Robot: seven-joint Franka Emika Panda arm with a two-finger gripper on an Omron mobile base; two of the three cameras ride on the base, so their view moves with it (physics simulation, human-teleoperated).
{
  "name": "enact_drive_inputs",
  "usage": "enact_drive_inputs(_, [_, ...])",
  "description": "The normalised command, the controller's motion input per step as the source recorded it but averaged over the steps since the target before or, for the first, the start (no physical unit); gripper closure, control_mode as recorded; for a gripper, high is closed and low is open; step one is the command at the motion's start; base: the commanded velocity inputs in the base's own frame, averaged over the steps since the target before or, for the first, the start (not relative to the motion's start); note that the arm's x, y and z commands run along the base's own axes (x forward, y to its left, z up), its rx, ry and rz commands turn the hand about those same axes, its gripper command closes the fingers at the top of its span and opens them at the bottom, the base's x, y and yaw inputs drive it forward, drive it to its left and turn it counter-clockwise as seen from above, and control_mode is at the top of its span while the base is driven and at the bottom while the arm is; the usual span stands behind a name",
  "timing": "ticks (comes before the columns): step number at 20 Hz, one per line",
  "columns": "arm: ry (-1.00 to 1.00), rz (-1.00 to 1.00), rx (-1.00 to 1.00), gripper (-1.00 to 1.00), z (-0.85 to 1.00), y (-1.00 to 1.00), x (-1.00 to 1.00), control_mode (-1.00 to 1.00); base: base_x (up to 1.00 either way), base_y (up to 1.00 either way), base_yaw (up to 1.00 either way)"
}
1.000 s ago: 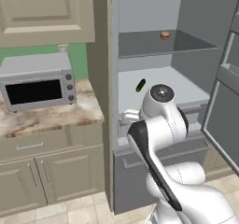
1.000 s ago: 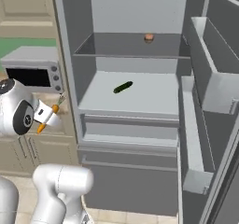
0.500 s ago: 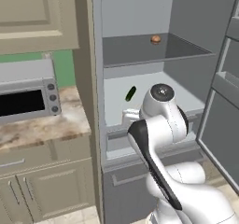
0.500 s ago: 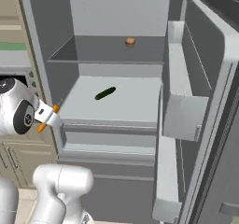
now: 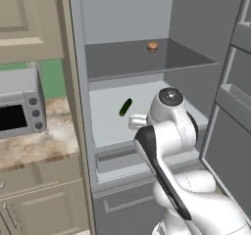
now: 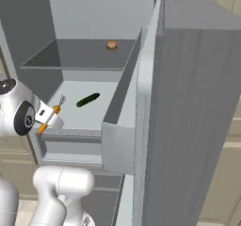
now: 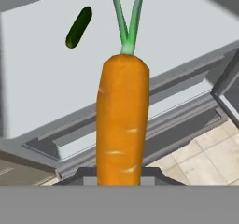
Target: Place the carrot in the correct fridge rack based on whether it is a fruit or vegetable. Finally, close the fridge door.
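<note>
Toaster oven (image 5: 17,109) at 9 o'clock in the left base view, on a marbled counter (image 5: 44,146) under beige cabinets (image 5: 27,21); to its right, open grey fridge with 2 shelf levels; darker upper shelf (image 5: 142,60) carrying a round brownish item (image 5: 152,46) toward 12 o'clock; below it the fridge rack (image 5: 110,116), pale and flat, with a dark green cucumber (image 5: 125,107) lying on it near its middle.

In the right base view, gripper (image 6: 48,118) at 9 o'clock, just in front of the rack's front edge and above the drawer (image 6: 70,147); pinching the carrot (image 6: 49,117), pressed against its body, green top pointing up toward the rack; carrot in the air, well apart from the cucumber; the fridge door (image 6: 197,126) swung wide open across 3 o'clock.

In the hand view, carrot (image 7: 122,125) upright at centre, leaves at 12 o'clock, cucumber at 11 o'clock on the pale rack (image 7: 42,83).
</note>
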Motion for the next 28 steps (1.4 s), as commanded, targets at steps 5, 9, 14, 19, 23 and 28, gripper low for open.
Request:
enact_drive_inputs(5, [0.00, 0.00, 0.02, 1.00, 0.00, -0.07, 0.11, -1.00, 0.49, -0.13, 0.00])
enact_drive_inputs(9, [0.06, -0.05, 0.10, 1.00, -0.10, -0.56, 0.61, -1.00, 0.00, 0.00, 0.00])
enact_drive_inputs(14, [0.04, -0.04, 0.09, 1.00, -0.34, -0.55, 0.71, -1.00, 0.00, 0.00, 0.00])
enact_drive_inputs(19, [0.00, 0.00, 0.00, 1.00, -0.52, -0.26, 0.64, -1.00, 0.00, 0.00, 0.00])
enact_drive_inputs(23, [0.00, 0.00, 0.00, 1.00, -0.56, -0.11, 0.71, -1.00, 0.00, 0.00, 0.00])
enact_drive_inputs(28, [0.00, 0.00, 0.00, 1.00, -0.27, -0.10, 0.55, -1.00, 0.00, 0.00, 0.00])
